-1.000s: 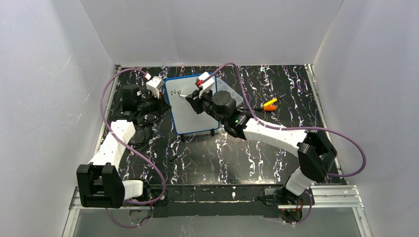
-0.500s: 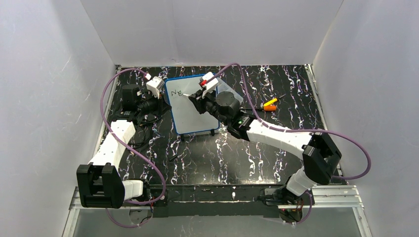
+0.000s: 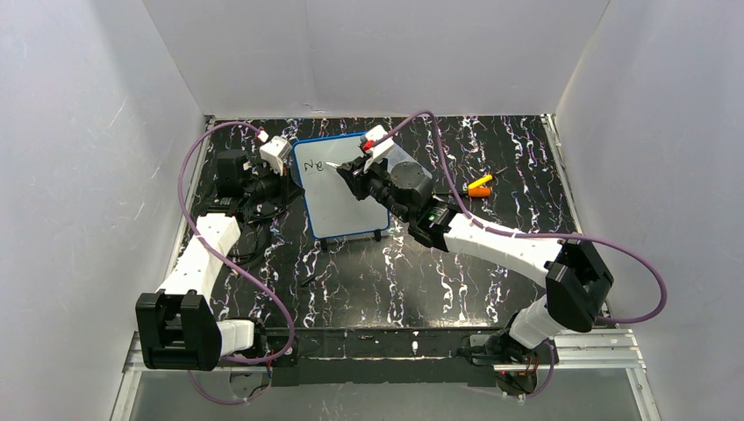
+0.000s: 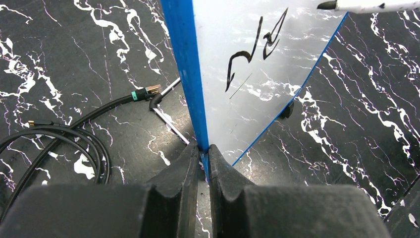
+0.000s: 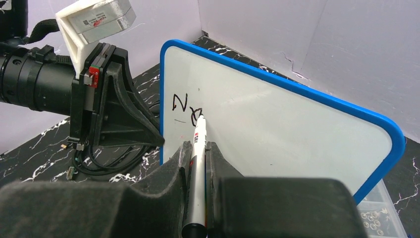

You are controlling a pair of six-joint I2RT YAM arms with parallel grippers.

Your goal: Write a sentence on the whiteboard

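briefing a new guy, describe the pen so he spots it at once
On the black marbled table stands a blue-framed whiteboard. The pen is the thin white stick clamped in the right gripper, black tip at the second letter; the orange thing nearby just lies flat.

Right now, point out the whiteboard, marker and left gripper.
whiteboard (image 5: pixel 277 129): right wrist view, bare white face.
marker (image 5: pixel 199 135): right wrist view, white barrel.
left gripper (image 4: pixel 204 151): left wrist view, between fingertips, at the blue frame.

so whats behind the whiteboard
A clear plastic compartment box pokes out past the whiteboard's blue edge, with small parts in it. The board covers the rest of the box, so its other compartments cannot be seen.
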